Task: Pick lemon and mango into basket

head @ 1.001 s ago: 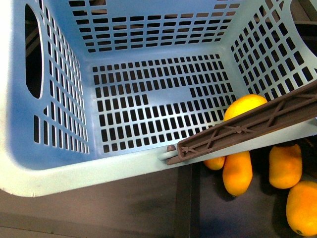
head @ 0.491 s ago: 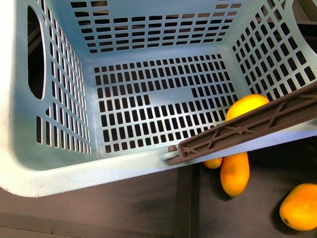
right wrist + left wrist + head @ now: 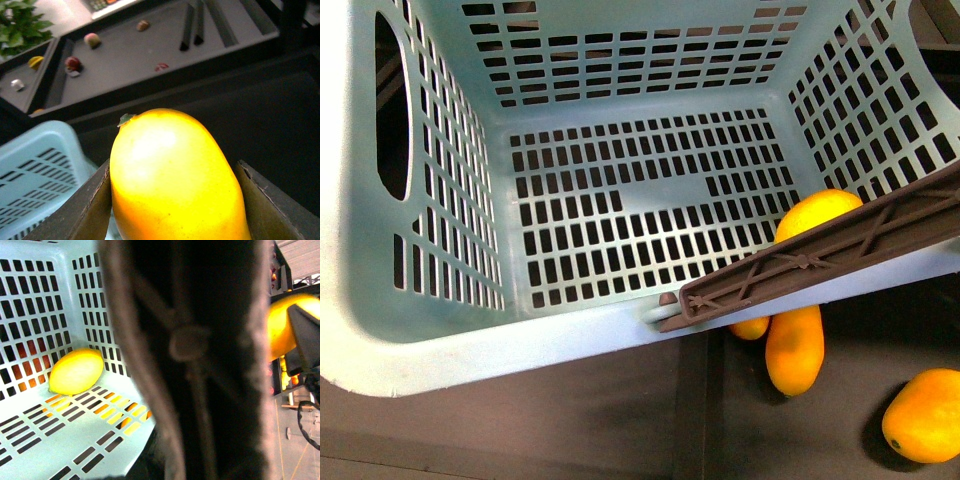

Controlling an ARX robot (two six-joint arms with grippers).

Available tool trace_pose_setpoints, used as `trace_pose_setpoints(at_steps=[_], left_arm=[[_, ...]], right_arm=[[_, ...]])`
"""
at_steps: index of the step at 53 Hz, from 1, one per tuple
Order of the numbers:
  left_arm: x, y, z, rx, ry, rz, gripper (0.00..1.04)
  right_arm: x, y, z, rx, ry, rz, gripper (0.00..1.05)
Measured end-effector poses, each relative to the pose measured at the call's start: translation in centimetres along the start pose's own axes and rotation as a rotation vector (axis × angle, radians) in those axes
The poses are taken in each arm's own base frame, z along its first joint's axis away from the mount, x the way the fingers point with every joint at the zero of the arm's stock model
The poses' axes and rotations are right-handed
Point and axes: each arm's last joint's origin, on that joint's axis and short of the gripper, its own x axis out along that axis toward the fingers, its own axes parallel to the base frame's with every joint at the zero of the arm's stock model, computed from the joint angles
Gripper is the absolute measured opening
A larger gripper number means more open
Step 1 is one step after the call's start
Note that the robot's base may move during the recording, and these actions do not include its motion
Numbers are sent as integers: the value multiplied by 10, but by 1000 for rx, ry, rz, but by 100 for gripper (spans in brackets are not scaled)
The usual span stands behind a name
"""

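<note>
Carry the orange-yellow oval mango (image 3: 170, 180), pinched mid-body between the right gripper's (image 3: 175, 212) dark jaws near the pale mint-blue slotted plastic basket's (image 3: 30, 165) rim, fully over that rim. Keep clear of the brown swing handle (image 3: 820, 260). Lower before releasing, away from the small bright-yellow lemon (image 3: 76, 371) in the basket's corner. Cannot tell the left gripper's jaws: unseen.

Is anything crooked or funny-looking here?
Yes: the brown handle lies slanted across the near right corner of the basket, hiding part of the lemon inside. Nothing looks spilled or broken.
</note>
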Motion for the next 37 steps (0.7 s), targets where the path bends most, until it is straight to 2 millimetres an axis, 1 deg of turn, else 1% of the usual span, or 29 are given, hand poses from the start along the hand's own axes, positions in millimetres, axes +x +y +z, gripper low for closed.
trace_pose_setpoints(at_steps=[1,6,10,14,24,34,37], left_arm=[[0,0,0,0,0,0,4],[0,0,0,0,0,0,4],[0,0,0,0,0,0,4],[0,0,0,0,1,0,4],[0,0,0,0,1,0,4],[0,0,0,1,0,0,4],[0,0,0,0,0,0,4]], right_arm=[[1,11,2,-14,-13,29,62],[15,48,-1,-52,-21,103,62],[29,72,-10,-74,-3,145,62],[39,88,-20,-89,19,172,62],[49,116,-35,-115,54,230,62],[50,132,-44,-128,70,261,62],[50,134,-45,-128,70,258,72]])
